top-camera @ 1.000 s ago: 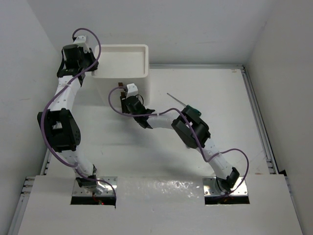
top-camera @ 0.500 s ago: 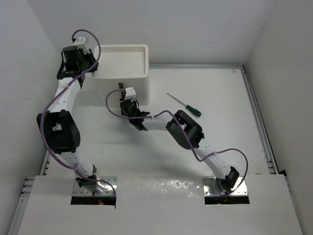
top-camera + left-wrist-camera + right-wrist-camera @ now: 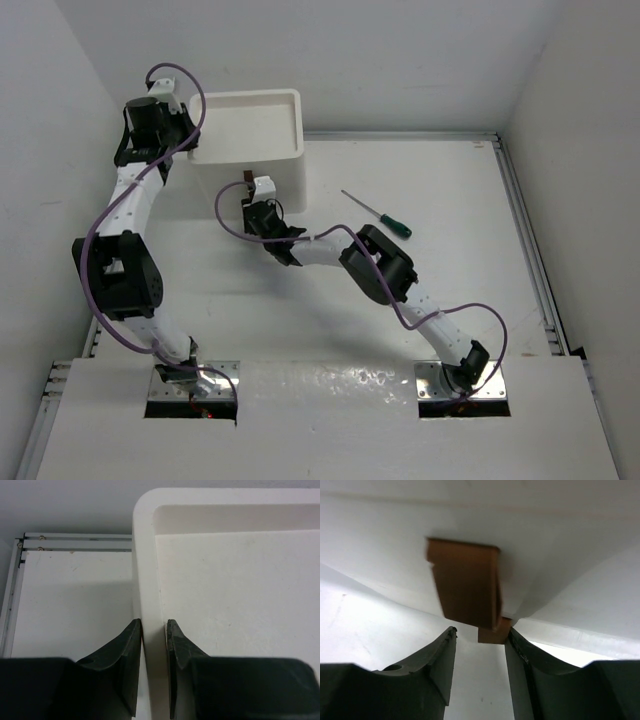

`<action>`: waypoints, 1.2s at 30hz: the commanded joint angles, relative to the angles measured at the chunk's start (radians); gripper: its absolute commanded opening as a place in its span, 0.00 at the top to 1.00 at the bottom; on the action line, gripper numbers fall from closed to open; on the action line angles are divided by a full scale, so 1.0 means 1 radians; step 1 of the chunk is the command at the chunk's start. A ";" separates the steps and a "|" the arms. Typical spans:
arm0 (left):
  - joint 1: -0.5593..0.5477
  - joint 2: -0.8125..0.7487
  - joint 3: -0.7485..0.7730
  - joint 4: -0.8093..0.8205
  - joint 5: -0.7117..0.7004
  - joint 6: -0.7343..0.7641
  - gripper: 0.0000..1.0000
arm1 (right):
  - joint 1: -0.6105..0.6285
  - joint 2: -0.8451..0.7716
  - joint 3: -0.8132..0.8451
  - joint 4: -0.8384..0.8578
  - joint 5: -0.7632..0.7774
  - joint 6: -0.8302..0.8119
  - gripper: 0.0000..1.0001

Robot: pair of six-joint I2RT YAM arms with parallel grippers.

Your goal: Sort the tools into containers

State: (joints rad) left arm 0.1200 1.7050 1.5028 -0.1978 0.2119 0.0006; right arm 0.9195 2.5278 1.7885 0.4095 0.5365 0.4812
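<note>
Stretches left arm to far-left corner, left gripper (image 3: pixel 154 626) clamped on rim of white container (image 3: pixel 250 99). Bends right arm in low, right gripper (image 3: pixel 480 633) parted around lower brown tab (image 3: pixel 493 634). Green-handled screwdriver (image 3: pixel 378 214) flat on table (image 3: pixel 450 280), right of container.

1 screwdriver (image 3: pixel 377 214), with a dark green handle and thin metal shaft, lies flat near the surface's middle, tip pointing far-left. The white square container (image 3: pixel 250 150) stands upright by the far edge, 2 brown tabs (image 3: pixel 465 587) on its near face.
</note>
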 commanded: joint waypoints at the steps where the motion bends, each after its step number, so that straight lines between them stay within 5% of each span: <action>1: -0.054 -0.005 -0.070 -0.397 0.190 0.027 1.00 | -0.076 -0.060 0.091 0.123 -0.017 -0.004 0.57; 11: -0.054 0.002 -0.029 -0.422 0.185 0.033 1.00 | -0.099 -0.089 0.039 0.101 0.069 0.019 1.00; 20: -0.062 -0.008 -0.003 -0.419 0.175 0.022 1.00 | -0.125 -0.247 -0.225 0.221 -0.001 -0.053 1.00; 27: -0.066 0.018 0.020 -0.408 0.152 0.022 0.68 | -0.126 -0.311 -0.351 0.249 -0.124 -0.092 1.00; 36: -0.072 0.073 0.068 -0.388 0.118 0.009 0.52 | -0.126 -0.385 -0.492 0.267 -0.216 -0.127 1.00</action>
State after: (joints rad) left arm 0.0681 1.7115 1.5806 -0.4274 0.3435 -0.0025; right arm 0.8040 2.2452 1.3201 0.5716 0.3256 0.3901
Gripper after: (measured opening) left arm 0.479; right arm 0.011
